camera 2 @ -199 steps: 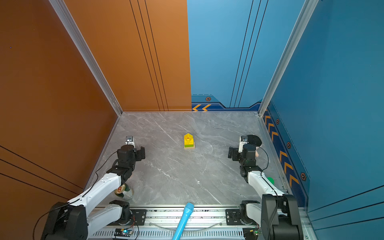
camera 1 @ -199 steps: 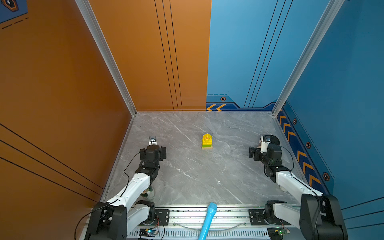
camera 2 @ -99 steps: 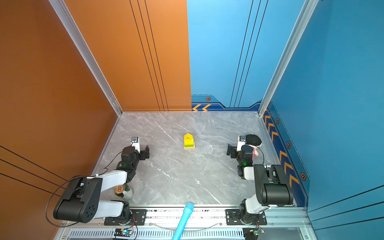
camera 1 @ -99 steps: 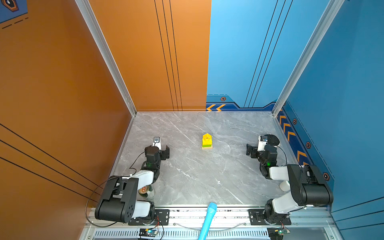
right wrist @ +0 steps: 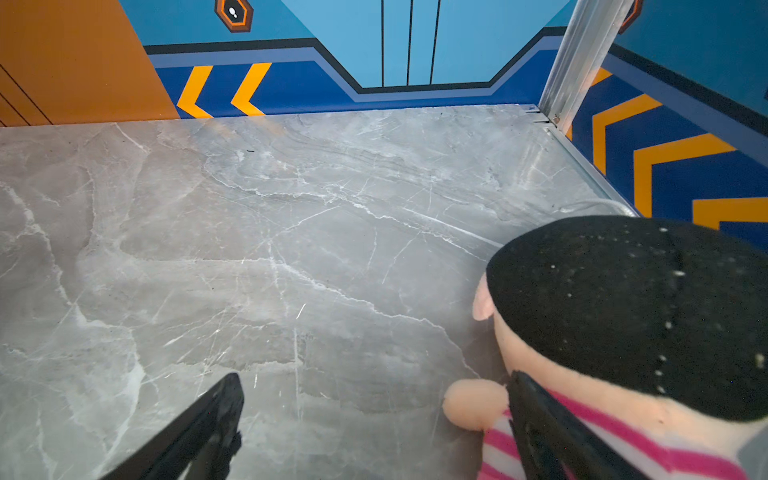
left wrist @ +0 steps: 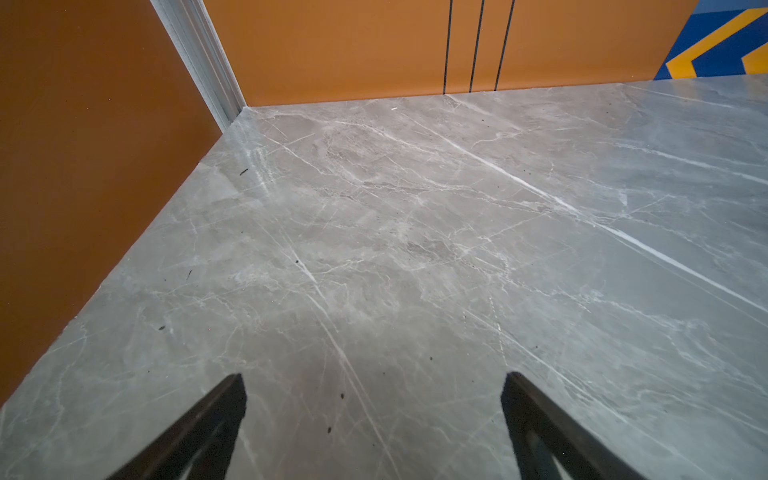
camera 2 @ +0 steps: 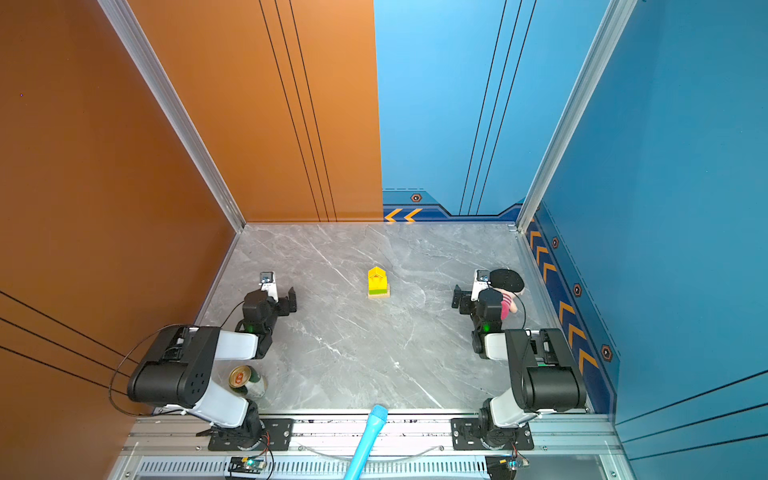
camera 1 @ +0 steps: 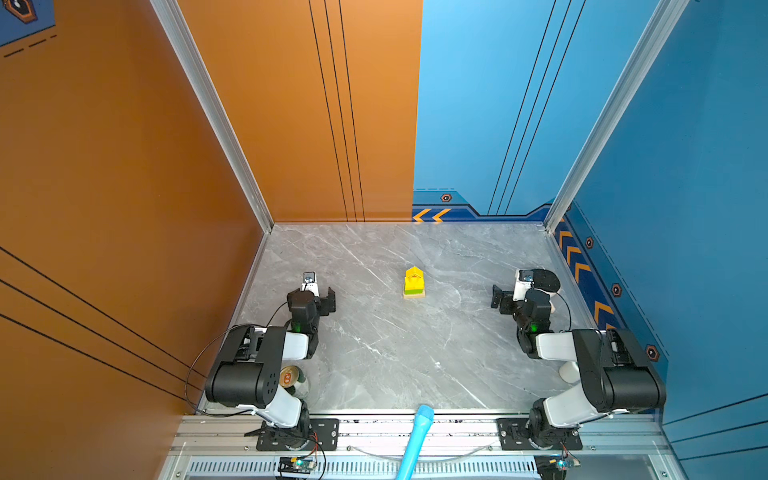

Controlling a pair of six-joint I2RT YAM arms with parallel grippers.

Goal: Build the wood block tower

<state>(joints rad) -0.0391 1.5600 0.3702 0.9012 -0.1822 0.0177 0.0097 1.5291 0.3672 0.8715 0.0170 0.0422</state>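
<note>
The tower (camera 1: 414, 283) (camera 2: 377, 282) stands mid-table in both top views: a tan plank at the bottom, then a green layer, yellow blocks and a pointed yellow piece on top. No loose wood blocks show. My left gripper (camera 1: 321, 293) (camera 2: 280, 293) hovers well to the tower's left, open and empty. In the left wrist view that gripper (left wrist: 374, 378) has only bare table between its fingers. My right gripper (camera 1: 510, 291) (camera 2: 468, 293) (right wrist: 376, 378) is open and empty, well to the tower's right. The tower appears in neither wrist view.
A plush doll (camera 1: 544, 280) (camera 2: 507, 282) (right wrist: 623, 311) with a black cap and pink stripes sits right beside my right gripper, one finger overlapping it. A drink can (camera 1: 289, 378) (camera 2: 241, 378) stands under the left arm. A blue-tipped pole (camera 1: 417, 432) crosses the front rail.
Both arms' elbows have swung forward, now over the table's front corners. The grippers stayed open near the same spots. The tower has not moved.
</note>
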